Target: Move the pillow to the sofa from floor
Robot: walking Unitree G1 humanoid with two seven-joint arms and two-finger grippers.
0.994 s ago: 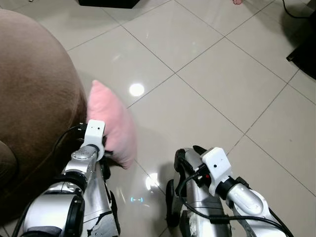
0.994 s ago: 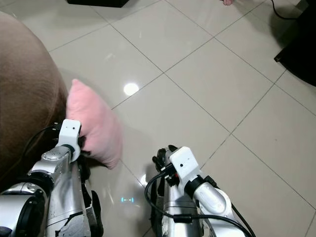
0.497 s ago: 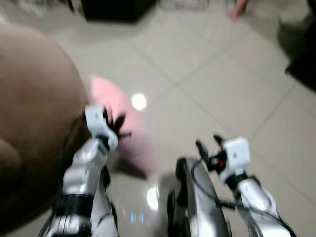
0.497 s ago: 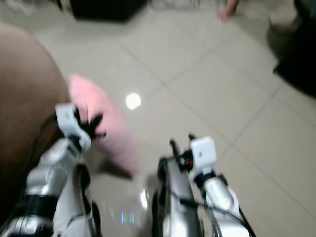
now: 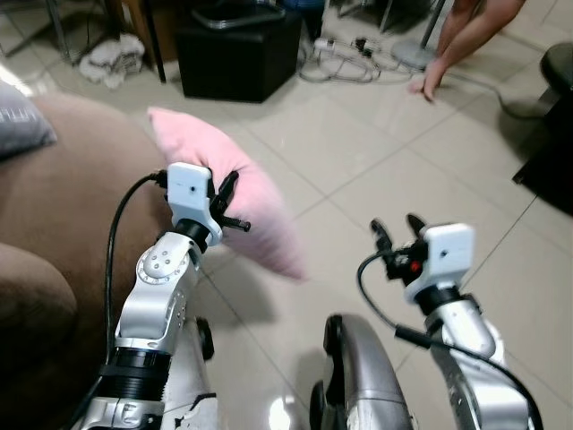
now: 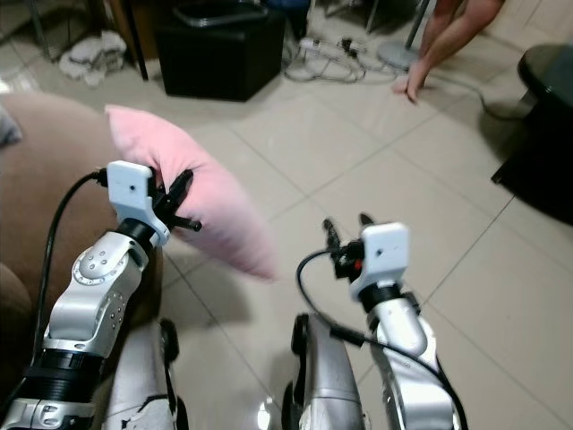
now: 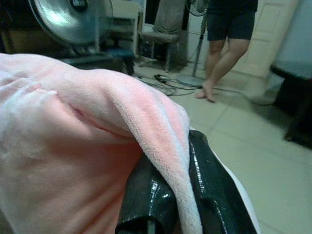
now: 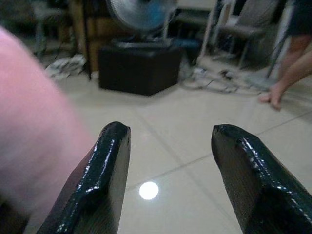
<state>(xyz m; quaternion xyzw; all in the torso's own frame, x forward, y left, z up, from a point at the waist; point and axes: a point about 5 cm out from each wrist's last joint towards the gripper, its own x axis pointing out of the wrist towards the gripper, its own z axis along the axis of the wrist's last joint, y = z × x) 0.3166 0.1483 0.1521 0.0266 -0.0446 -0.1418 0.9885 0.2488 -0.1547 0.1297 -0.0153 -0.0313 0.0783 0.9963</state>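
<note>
The pink pillow (image 5: 235, 195) hangs clear of the tiled floor, beside the brown sofa (image 5: 63, 215) on my left. My left gripper (image 5: 227, 199) is shut on a fold of the pillow (image 7: 73, 146), its two black fingers (image 7: 204, 195) pinching the plush edge. My right gripper (image 5: 397, 227) is raised over the floor to the right of the pillow, open and holding nothing; its fingers (image 8: 105, 180) stand wide apart, with the pillow (image 8: 34, 146) blurred off to one side.
A grey cushion (image 5: 20, 125) lies on the sofa's far end. A black box (image 5: 235, 54) stands ahead with cables (image 5: 354, 61) and a fan base nearby. A person's bare leg and foot (image 5: 448, 54) are at the back right. A dark stool (image 5: 555, 134) is on the right.
The pillow has come up off the floor in my left gripper, next to the sofa. My right gripper has risen too. The camera has tilted up, showing more of the room.
</note>
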